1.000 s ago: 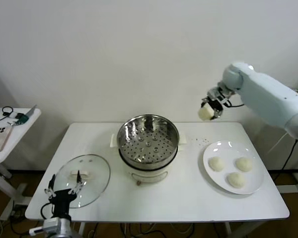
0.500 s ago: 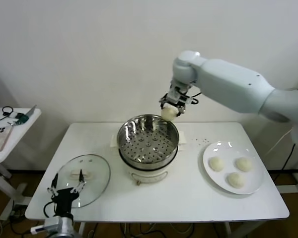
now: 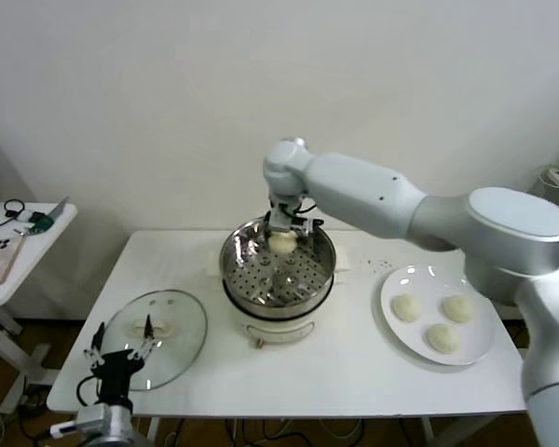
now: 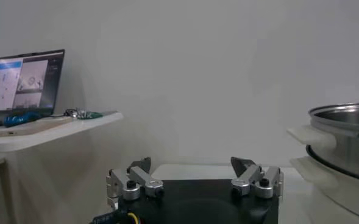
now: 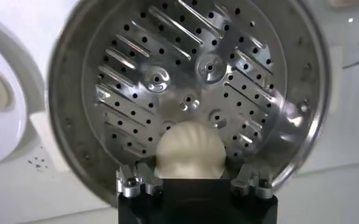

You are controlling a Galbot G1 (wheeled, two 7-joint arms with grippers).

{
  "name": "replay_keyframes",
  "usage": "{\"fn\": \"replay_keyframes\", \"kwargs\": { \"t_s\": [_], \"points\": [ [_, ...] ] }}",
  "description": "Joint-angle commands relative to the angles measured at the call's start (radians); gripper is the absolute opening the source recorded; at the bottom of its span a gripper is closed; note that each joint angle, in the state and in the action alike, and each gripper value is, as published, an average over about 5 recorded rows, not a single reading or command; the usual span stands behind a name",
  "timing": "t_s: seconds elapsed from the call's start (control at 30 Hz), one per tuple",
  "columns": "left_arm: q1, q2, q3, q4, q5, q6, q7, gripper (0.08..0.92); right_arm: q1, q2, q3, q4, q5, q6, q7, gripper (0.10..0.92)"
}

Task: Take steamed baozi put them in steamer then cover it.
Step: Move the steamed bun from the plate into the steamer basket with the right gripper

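Note:
My right gripper [image 3: 282, 233] hangs over the far part of the steamer [image 3: 278, 265], holding a steamed baozi [image 3: 281, 242]. In the right wrist view that cream-white baozi [image 5: 189, 151] sits between the fingers, above the perforated steel bottom of the steamer [image 5: 136, 91]. Three more baozi [image 3: 407, 307] lie on the white plate [image 3: 480, 349] at the right. The cover [image 3: 158, 337], clear glass with a white handle, lies flat on the table at the front left. My left gripper [image 3: 119, 355] stays open at the table's front left edge, next to the cover; nothing is between its fingers [image 4: 139, 170].
The white table [image 3: 335, 382] carries the cooker in the middle. A small side table [image 3: 19, 247] with a phone and cables stands at the far left; a laptop [image 4: 24, 79] shows on it in the left wrist view. The wall is close behind.
My right arm swung left from above the plate to over the steamer and came down, carrying the baozi. The left arm stayed in place.

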State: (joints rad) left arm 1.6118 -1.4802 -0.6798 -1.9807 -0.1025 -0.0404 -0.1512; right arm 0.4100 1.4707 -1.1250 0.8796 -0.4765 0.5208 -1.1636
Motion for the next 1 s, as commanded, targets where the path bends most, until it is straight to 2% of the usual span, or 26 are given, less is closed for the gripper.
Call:
{"fn": "replay_keyframes", "kwargs": {
  "t_s": [0.03, 0.27, 0.5, 0.7, 0.9, 1.0],
  "points": [
    [-0.001, 0.002, -0.001, 0.001, -0.004, 0.003, 0.000, 0.823, -0.062, 0.064, 0.030, -0.108, -0.099, 0.042, 0.010, 0.738],
    [-0.003, 0.003, -0.003, 0.004, -0.005, 0.005, -0.003, 0.823, -0.075, 0.065, 0.034, -0.114, -0.096, 0.043, 0.012, 0.742],
    [-0.002, 0.003, -0.004, 0.003, -0.004, 0.005, -0.006, 0.823, -0.076, 0.062, 0.043, -0.111, -0.095, 0.049, 0.019, 0.815],
    [0.001, 0.003, -0.007, 0.000, -0.005, 0.005, -0.010, 0.823, -0.041, 0.029, 0.050, -0.078, -0.068, 0.060, -0.002, 0.822],
    [0.002, 0.004, -0.007, -0.015, -0.015, 0.017, -0.014, 0.823, 0.066, -0.070, 0.034, 0.033, 0.130, 0.006, -0.033, 0.823],
    [-0.001, 0.005, -0.005, -0.018, -0.014, 0.021, -0.017, 0.823, 0.159, -0.138, -0.021, 0.083, 0.332, -0.095, -0.017, 0.823]
  ]
}}
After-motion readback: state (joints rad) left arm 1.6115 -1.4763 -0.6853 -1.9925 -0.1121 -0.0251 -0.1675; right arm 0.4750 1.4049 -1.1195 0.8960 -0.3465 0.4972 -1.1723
